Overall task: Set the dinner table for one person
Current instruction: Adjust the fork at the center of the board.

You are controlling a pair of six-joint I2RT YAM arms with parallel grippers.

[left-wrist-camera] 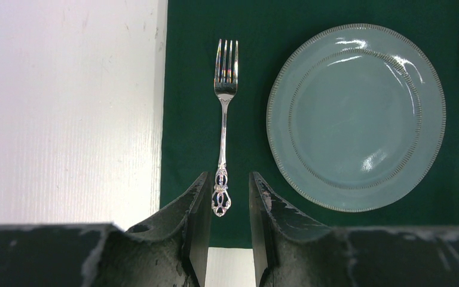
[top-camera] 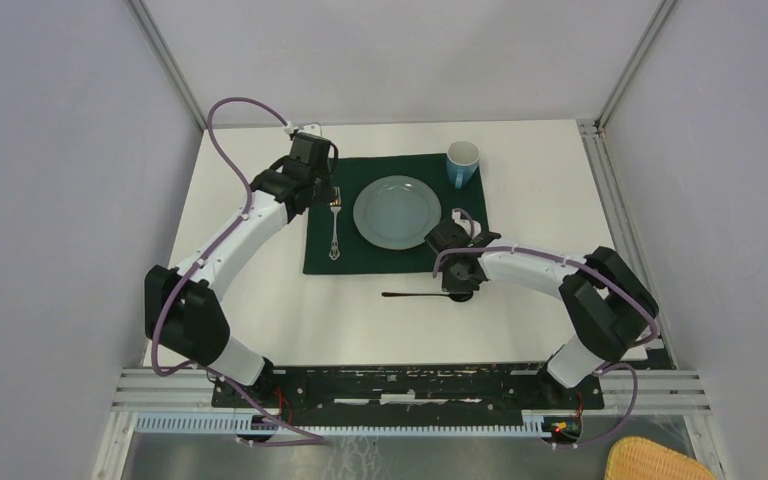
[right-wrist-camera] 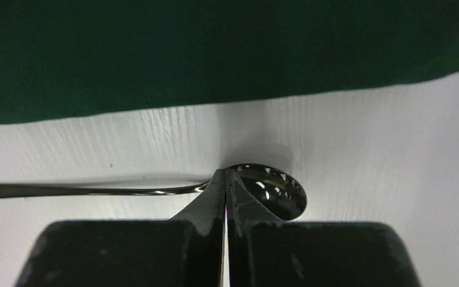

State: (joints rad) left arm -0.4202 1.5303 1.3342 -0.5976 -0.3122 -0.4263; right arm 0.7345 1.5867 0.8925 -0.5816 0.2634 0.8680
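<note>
fork [left-wrist-camera: 224, 119] on cloth [left-wrist-camera: 185, 72], spoon [right-wrist-camera: 95, 191] on table [right-wrist-camera: 382, 143]
my left pincer [left-wrist-camera: 224, 182] a quarter open astride fork handle; right pincer [right-wrist-camera: 225, 174] shut at spoon neck.

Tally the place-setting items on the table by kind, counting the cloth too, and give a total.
fork: 1
spoon: 1
plate: 1
mug: 1
green cloth: 1
Total: 5

spoon [right-wrist-camera: 275, 192] bowl half hidden behind fingers [right-wrist-camera: 206, 209]; handle cut off
</note>
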